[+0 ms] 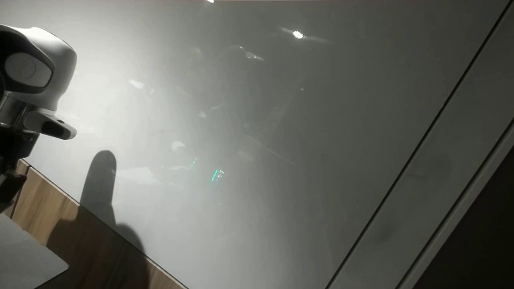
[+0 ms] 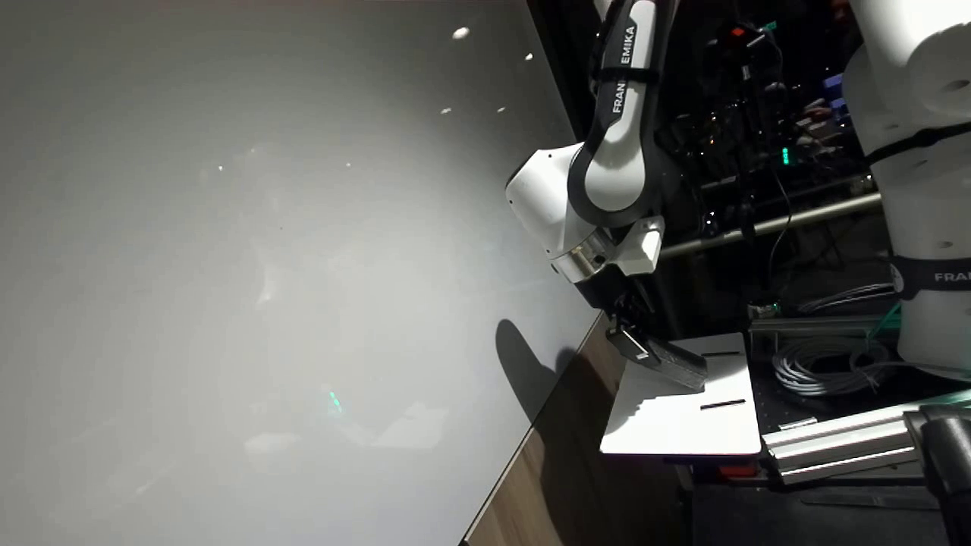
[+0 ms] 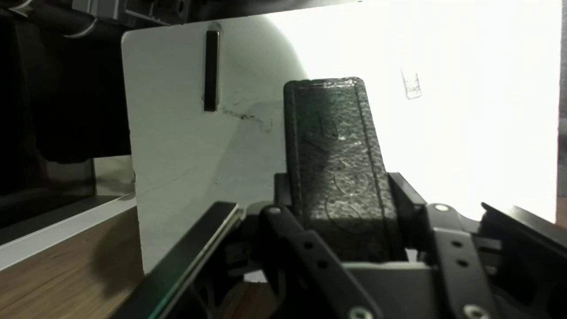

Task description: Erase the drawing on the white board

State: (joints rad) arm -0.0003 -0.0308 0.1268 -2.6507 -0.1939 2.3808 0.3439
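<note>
A large white table top fills most of both exterior views and looks grey in the dim light [image 2: 190,303]. Small bright spots and green glints show there and look like reflections. My gripper [image 3: 339,190] is shut on a dark, block-shaped eraser [image 3: 330,128], with one finger on each long side. In an exterior view the gripper [image 2: 633,337] and eraser [image 2: 679,365] are over the small white board. At the left edge of an exterior view the gripper [image 1: 10,180] is partly cut off.
The white board [image 2: 683,432] carries two dark strips [image 3: 211,71]. A wooden surface [image 2: 592,470] lies between the board and the large table top. Metal profiles [image 2: 842,447], coiled cable [image 2: 827,368] and another white arm part [image 2: 925,189] stand beyond the board. The arm's shadow falls on the large table top's edge.
</note>
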